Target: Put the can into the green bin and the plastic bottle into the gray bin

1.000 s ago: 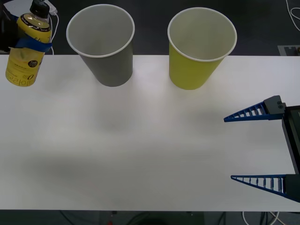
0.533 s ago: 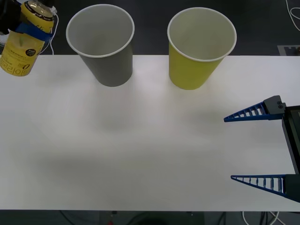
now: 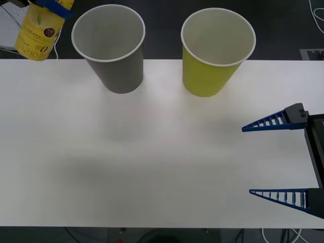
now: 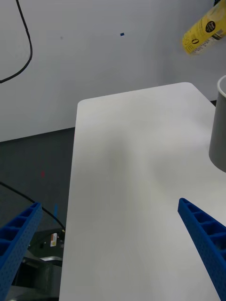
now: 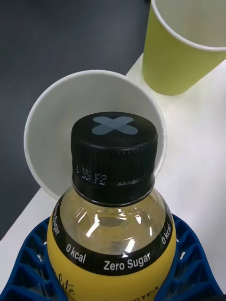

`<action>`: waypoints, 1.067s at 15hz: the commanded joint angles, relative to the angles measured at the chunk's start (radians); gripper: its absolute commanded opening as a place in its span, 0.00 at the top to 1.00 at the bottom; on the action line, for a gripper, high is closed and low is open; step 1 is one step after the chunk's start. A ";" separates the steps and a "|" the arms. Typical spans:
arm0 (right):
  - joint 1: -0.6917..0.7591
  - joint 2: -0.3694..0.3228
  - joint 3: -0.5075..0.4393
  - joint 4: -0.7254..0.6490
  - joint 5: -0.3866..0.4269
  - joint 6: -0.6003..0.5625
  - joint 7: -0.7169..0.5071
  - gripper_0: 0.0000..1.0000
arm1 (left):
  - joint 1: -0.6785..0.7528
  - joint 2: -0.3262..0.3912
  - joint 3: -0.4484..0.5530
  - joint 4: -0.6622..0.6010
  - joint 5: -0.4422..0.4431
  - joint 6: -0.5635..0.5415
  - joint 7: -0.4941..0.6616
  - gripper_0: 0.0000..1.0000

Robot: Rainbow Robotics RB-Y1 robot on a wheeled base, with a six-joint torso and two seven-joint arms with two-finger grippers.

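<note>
The plastic bottle [image 3: 38, 31], yellow with a black cap [image 5: 114, 149], hangs tilted in the air at the table's far left corner, just left of the gray bin [image 3: 116, 71]. My left gripper [image 3: 51, 4] is shut on it, its blue fingers [image 5: 28, 265] wrapped around the body. In the left wrist view, the gray bin's white inside [image 5: 44, 136] lies beyond the cap. The green bin [image 3: 208, 76] stands to the gray bin's right, upright. My right gripper [image 3: 276, 158] waits open near the table's right edge. The can is out of view.
The white table [image 3: 152, 162] spreads wide between the bins and the front edge. In the right wrist view the bottle [image 4: 205, 30] hangs above the table's far corner, the gray bin's wall [image 4: 219, 131] stands close by, and a black cable [image 4: 26, 51] lies on the floor.
My left gripper has carried the bottle up and to the right, closer to the gray bin. The right gripper has stayed still.
</note>
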State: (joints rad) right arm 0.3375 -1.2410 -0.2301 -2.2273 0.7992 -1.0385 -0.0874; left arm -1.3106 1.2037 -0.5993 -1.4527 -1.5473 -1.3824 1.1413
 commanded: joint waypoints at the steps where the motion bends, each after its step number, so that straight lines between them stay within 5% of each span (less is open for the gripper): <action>1: 0.000 0.000 0.000 0.000 0.000 0.000 0.000 0.00 | -0.091 -0.067 -0.077 0.083 -0.011 0.002 -0.002 1.00; 7: 0.000 0.000 0.000 0.000 0.000 0.000 0.000 0.00 | -0.231 -0.190 -0.172 0.250 -0.030 0.002 -0.029 1.00; 16: 0.000 0.000 0.000 0.000 0.000 0.000 0.000 0.00 | -0.294 -0.337 -0.174 0.465 -0.063 0.034 -0.104 1.00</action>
State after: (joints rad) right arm 0.3375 -1.2410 -0.2301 -2.2273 0.7992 -1.0385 -0.0874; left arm -1.6009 0.8762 -0.7733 -1.0008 -1.6069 -1.3506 1.0420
